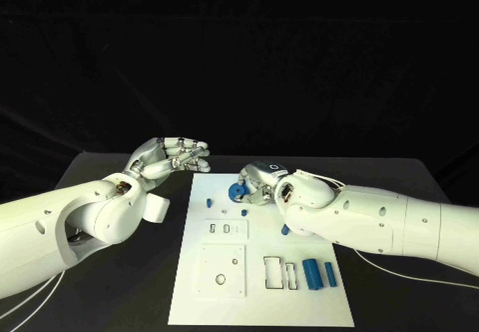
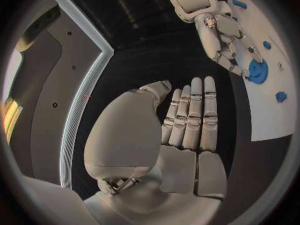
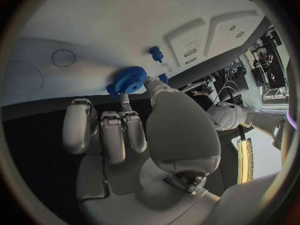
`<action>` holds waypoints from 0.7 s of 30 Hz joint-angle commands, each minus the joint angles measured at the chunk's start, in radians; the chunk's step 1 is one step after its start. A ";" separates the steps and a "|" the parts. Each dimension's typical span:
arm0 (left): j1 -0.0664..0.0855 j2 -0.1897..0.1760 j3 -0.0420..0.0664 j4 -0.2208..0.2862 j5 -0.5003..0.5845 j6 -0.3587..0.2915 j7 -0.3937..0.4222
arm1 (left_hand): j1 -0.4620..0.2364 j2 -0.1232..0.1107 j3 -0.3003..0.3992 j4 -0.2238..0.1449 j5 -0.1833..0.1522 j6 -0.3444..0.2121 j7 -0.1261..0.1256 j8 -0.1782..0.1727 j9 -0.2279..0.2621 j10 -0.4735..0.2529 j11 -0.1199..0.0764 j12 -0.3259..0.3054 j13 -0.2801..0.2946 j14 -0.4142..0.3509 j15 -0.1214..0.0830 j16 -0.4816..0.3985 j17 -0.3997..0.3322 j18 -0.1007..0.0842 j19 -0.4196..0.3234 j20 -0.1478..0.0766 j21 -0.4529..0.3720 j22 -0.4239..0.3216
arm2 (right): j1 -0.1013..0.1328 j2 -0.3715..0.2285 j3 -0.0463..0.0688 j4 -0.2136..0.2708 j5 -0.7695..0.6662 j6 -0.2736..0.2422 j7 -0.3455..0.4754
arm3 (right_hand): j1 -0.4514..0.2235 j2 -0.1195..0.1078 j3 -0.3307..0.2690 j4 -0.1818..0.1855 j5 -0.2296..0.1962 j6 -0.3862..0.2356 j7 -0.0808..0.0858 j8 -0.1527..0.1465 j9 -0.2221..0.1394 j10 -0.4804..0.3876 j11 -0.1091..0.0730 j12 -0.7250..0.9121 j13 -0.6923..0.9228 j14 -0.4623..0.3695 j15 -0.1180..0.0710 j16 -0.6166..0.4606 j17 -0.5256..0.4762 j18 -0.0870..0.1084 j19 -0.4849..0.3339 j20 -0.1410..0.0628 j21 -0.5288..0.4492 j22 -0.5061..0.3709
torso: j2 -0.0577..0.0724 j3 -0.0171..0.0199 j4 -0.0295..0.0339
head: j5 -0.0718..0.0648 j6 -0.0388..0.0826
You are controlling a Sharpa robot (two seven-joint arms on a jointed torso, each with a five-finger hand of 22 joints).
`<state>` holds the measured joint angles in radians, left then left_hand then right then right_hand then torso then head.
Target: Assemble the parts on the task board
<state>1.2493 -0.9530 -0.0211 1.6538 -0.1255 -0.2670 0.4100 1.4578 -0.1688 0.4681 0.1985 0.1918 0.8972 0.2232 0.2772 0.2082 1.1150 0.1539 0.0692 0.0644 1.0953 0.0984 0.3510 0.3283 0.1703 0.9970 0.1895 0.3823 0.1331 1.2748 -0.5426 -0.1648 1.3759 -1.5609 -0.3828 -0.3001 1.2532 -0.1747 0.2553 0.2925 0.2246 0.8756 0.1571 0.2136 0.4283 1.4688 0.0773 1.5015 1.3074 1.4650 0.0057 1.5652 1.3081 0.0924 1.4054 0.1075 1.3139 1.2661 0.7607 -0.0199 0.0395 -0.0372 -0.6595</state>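
Right hand [image 1: 261, 181] is over the far end of the task board [image 1: 261, 304], fingers pinching a blue gear [image 1: 237, 191]; in the right wrist view the gear [image 3: 130, 79] sits at the fingertips [image 3: 127, 101], close above or at the white surface, contact with the board not resolvable. Whether it is already on a seat cannot be told. Left hand [image 1: 172, 158] hangs just off the board's far left corner over the black tabletop [image 1: 120, 173], fingers loosely curled, holding nothing; the left wrist view shows its fingers [image 2: 190, 112] straight and side by side, palm empty. Near the gear: a small blue peg [image 1: 209, 203] on the board's left side, another small blue piece [image 1: 243, 211] just below the gear. Toward the near end, two blue cylinders [image 1: 320, 273] lie loose beside the rectangular slots [image 1: 279, 272]; the raised white blocks [image 1: 225, 270] show open holes. Judgement: task is early. Gear placement is in hand; the cylinders and small pieces still appear unseated, so most of the assembly is left.
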 commanded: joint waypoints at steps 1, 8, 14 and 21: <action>0.001 0.002 0.001 0.001 -0.001 0.017 0.005 | -0.003 -0.003 0.000 -0.003 -0.004 -0.006 -0.002 -0.003 0.001 -0.001 0.002 -0.005 0.001 -0.007 -0.003 -0.003 0.001 0.010 -0.007 0.001 0.006 0.001 | -0.003 -0.001 -0.003 -0.006 0.011 0.055 0.004 | -0.010 0.004 -0.004 -0.001 0.006 0.007 -0.001 -0.003 0.000 0.038 -0.003 0.005 0.183 0.106 -0.003 0.006 0.263 -0.017 0.007 -0.001 0.000 0.002 | 0.000 -0.0002 -0.0002 | -0.001 0.000; 0.001 0.001 0.001 0.001 -0.001 0.017 0.005 | -0.003 -0.003 0.000 -0.003 -0.004 -0.006 -0.002 -0.003 0.001 -0.001 0.002 -0.005 0.001 -0.007 -0.003 -0.003 0.001 0.010 -0.007 0.001 0.006 0.001 | -0.003 -0.011 -0.004 -0.003 0.007 0.060 0.001 | -0.010 0.005 -0.003 -0.002 0.006 0.008 -0.001 -0.003 0.000 0.039 -0.003 0.006 0.184 0.106 -0.003 0.006 0.263 -0.018 0.008 -0.001 0.002 0.004 | -0.001 0.0000 -0.0002 | 0.001 0.003; 0.001 0.000 0.001 0.001 -0.001 0.017 0.005 | -0.004 -0.003 0.001 -0.004 -0.004 -0.007 -0.002 -0.004 0.001 -0.001 0.003 -0.005 0.001 -0.007 -0.003 -0.003 0.002 0.010 -0.008 0.001 0.007 0.001 | -0.006 -0.027 -0.004 0.008 0.000 0.054 0.001 | -0.009 0.005 -0.003 -0.003 0.006 0.011 -0.002 -0.003 0.001 0.041 -0.003 0.008 0.186 0.106 -0.003 0.006 0.263 -0.018 0.009 -0.001 0.003 0.005 | -0.001 0.0002 -0.0007 | 0.002 0.004; 0.001 -0.003 0.001 0.000 -0.001 0.018 0.004 | -0.004 -0.003 0.001 -0.005 -0.004 -0.008 -0.002 -0.004 0.001 -0.002 0.003 -0.005 0.001 -0.008 -0.003 -0.004 0.002 0.010 -0.008 0.001 0.007 0.001 | -0.008 -0.057 -0.004 0.033 -0.016 0.033 -0.003 | -0.007 0.005 -0.002 -0.005 0.006 0.015 -0.003 -0.001 0.002 0.043 -0.005 0.009 0.188 0.106 -0.004 0.006 0.263 -0.018 0.010 -0.002 0.004 0.006 | 0.000 0.0012 -0.0007 | 0.004 0.003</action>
<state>1.2492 -0.9561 -0.0211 1.6529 -0.1255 -0.2662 0.4092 1.4578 -0.1688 0.4681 0.1985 0.1918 0.8972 0.2231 0.2773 0.2079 1.1151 0.1539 0.0693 0.0644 1.0953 0.0984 0.3510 0.3287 0.1703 0.9970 0.1895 0.3850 0.1329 1.2731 -0.5955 -0.1643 1.4087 -1.5596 -0.3729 -0.2882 1.2499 -0.1709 0.2553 0.2924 0.2246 0.8838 0.1560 0.2127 0.4298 1.4688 0.0772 1.5056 1.3073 1.4649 0.0055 1.5652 1.3078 0.0925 1.4092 0.1035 1.3139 1.2715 0.7602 -0.0194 0.0390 -0.0334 -0.6556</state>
